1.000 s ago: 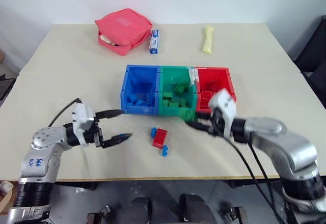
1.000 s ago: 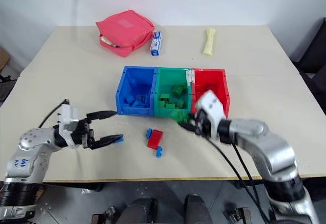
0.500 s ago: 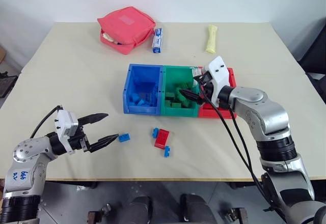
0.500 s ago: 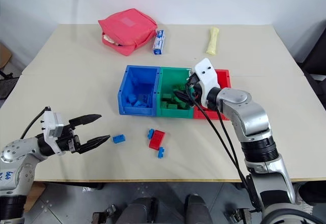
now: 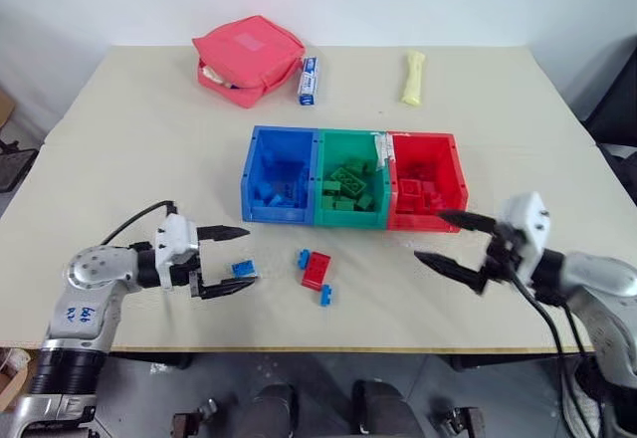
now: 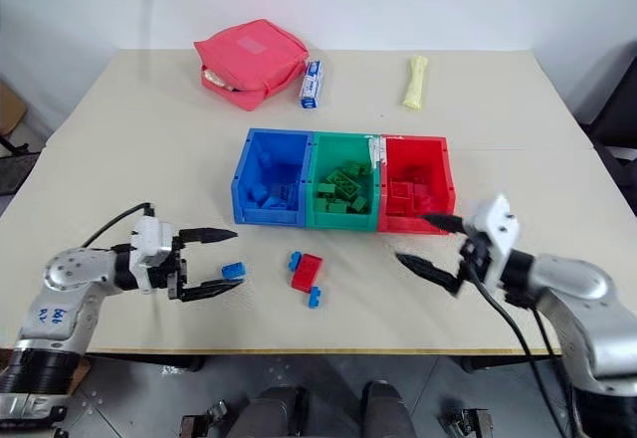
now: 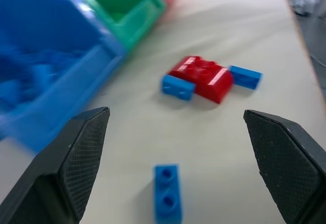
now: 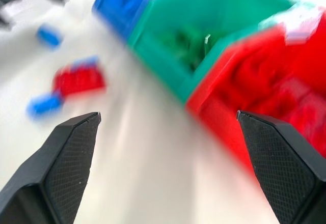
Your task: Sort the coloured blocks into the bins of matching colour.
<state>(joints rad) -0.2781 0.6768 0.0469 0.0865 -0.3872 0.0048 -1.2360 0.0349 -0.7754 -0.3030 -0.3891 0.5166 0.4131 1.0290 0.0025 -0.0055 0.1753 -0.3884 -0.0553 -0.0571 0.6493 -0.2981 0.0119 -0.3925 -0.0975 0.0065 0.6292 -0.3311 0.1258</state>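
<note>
Beige desk; right tool back from green plastic bin, now wide, empty; left tool wide around small blue studded brick; next pickup.

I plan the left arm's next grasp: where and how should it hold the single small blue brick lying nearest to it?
Probably pinch the small blue studded plastic brick across its two long flat sides, coming from the left gripper side: it lies flat, studs up, apart from other blocks, between the open fingers.
</note>
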